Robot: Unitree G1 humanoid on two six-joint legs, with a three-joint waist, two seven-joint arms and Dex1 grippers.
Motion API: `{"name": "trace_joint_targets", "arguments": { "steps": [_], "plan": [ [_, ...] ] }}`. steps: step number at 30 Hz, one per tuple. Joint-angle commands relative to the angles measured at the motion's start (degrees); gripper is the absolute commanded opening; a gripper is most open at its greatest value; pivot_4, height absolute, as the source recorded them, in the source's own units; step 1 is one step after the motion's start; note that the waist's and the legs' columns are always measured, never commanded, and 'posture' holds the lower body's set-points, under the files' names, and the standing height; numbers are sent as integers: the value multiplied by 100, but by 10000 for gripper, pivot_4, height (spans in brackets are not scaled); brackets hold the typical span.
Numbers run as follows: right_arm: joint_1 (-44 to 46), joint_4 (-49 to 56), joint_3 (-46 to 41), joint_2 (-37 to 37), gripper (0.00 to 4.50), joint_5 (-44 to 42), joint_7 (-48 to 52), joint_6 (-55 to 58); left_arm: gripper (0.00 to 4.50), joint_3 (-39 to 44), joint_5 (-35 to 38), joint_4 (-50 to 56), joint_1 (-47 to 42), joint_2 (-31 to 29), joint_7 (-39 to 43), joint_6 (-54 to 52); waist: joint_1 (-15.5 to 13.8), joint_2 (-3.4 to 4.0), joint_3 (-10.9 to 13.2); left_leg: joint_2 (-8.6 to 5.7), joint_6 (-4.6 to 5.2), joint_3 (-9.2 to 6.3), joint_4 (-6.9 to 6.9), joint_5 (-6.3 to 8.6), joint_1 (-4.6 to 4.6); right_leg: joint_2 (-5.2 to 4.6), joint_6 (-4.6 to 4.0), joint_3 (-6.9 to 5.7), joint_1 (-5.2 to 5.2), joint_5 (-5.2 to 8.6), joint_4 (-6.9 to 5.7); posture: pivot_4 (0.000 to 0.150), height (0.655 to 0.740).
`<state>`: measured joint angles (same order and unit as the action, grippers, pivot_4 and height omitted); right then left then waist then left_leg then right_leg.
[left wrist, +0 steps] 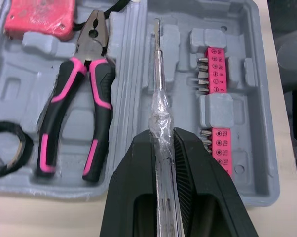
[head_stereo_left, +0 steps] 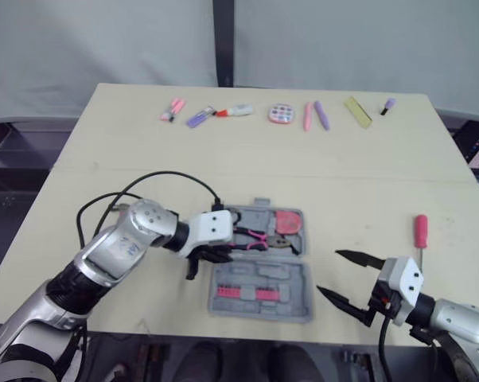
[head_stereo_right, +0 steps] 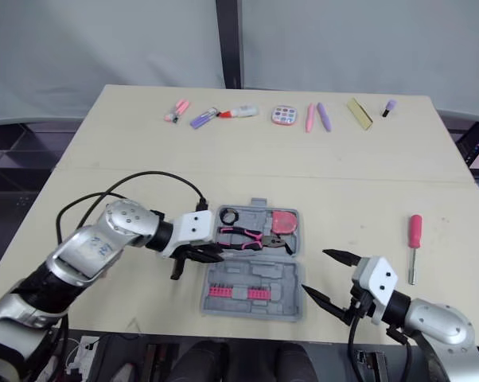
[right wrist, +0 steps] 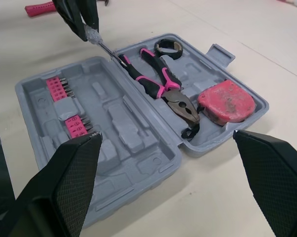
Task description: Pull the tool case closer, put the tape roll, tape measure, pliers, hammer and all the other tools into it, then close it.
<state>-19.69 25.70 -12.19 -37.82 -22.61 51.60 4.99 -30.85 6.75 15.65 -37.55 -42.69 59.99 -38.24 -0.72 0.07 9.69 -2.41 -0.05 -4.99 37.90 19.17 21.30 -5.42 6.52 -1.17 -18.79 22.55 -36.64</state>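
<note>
Clamping a slim clear-handled screwdriver [left wrist: 158, 84] between its black fingers, the left gripper [left wrist: 162, 134] hangs over the left part of the open grey tool case [head_stereo_left: 297, 302], the metal shaft pointing along the case's hinge line. The case lies flat on the table [head_stereo_left: 144, 151], near its front edge. In the case's far half sit the pink-and-black pliers [left wrist: 100, 103], the black tape roll [right wrist: 166, 53] just behind their handles, and the pink tape measure [right wrist: 226, 102] at the right end. The near half holds two pink bit strips [left wrist: 216, 69] – its other moulded slots are bare. Right of the case, close to its near corner, the right gripper [head_stereo_left: 329, 273] is held with fingers spread wide, gripping nothing. Further right of the case, a pink-handled screwdriver [head_stereo_left: 421, 233] lies on the table.
</note>
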Motion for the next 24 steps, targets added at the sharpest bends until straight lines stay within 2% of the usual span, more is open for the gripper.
{"name": "trace_joint_targets", "arguments": {
  "steps": [1, 12, 24],
  "plan": [
    [-64, 220, -146, -20, 45000, -24, -55, -84, 232, -258, -343, -90, -169, 140, 88, 139, -1, 0, 0, 0, 1, 0, 0, 0, 0, 0, 0, 0, 0, 0, 0, 1500, 7400],
    [-309, 271, -257, -68, 45000, 39, -10, -172, 232, -720, -1005, -634, -602, 730, 120, -99, -47, 0, 0, -2, 3, -1, 5, 2, 0, 0, 0, -1, -1, 0, -12, 1500, 7400],
    [-367, 332, -254, -26, 45000, 52, -63, -152, 232, -942, -1353, -845, -845, 1167, 293, -238, -54, -1, 0, -2, 4, -1, 8, 2, 0, 0, 1, -3, -2, 0, -17, 1500, 7400]
  ]
}}
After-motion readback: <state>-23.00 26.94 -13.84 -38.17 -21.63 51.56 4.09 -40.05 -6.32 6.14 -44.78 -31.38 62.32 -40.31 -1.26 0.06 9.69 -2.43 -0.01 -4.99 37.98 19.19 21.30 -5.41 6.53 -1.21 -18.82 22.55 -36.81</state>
